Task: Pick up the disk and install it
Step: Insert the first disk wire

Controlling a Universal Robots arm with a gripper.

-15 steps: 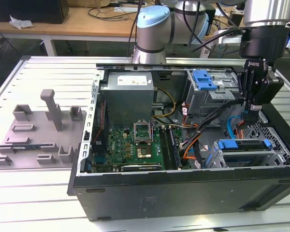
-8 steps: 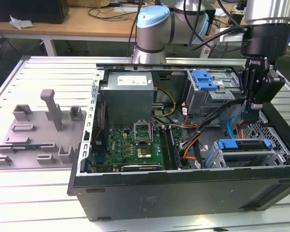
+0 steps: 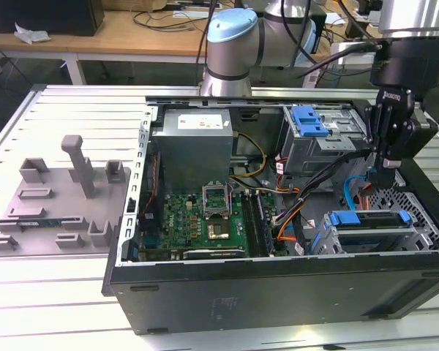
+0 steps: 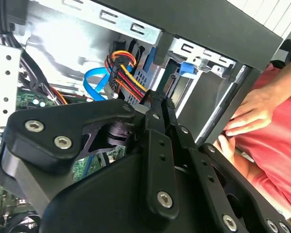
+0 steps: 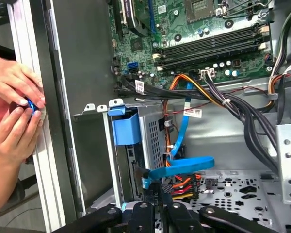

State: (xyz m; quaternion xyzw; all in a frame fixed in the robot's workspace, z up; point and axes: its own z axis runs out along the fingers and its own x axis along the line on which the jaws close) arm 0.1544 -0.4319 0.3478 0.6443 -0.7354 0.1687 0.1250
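The disk [image 3: 369,228] stands on edge in the lower drive bay at the exterior view's right, by the case's near wall, with its blue carrier frame [image 3: 369,217] along its upper edge. In the first wrist view the carrier's blue tab [image 5: 125,130] sticks up from the bay. My gripper [image 3: 385,179] hangs just above and behind the disk, apart from it. Its black fingers are closed, most likely on something thin, in both wrist views, gripper [image 4: 157,101] and gripper [image 5: 161,206]. The tips are close to a red, yellow and black power plug [image 5: 178,186].
A blue data cable [image 5: 184,167] loops under the fingers. The open case holds a motherboard [image 3: 205,216], a grey power supply [image 3: 194,146] and an upper cage with a blue latch [image 3: 309,121]. A person's hands [image 5: 14,102] are just outside the case. A grey fixture [image 3: 58,197] lies at the exterior view's left.
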